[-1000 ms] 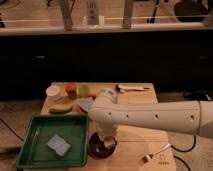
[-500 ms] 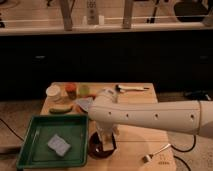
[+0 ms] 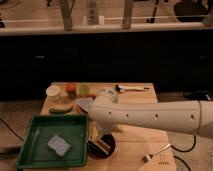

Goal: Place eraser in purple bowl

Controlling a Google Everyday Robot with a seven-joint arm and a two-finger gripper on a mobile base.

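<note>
The purple bowl [image 3: 112,148] stands on the wooden table [image 3: 135,145], just right of the green tray. The eraser [image 3: 103,145], a small block with a pale top and a reddish stripe, shows inside the bowl's rim. My white arm reaches in from the right and bends down over the bowl. My gripper [image 3: 99,138] is directly above the bowl and is largely hidden under the arm. I cannot tell whether the eraser rests in the bowl or is still held.
The green tray [image 3: 31,145] at the front left holds a grey-blue sponge pad [image 3: 59,145]. Small cups [image 3: 71,89] stand at the back left, with a green vegetable [image 3: 60,109] and a pale grey thing [image 3: 84,103] nearby. A dark-handled utensil [image 3: 132,88] lies at the back, and a fork [image 3: 156,152] at the front right.
</note>
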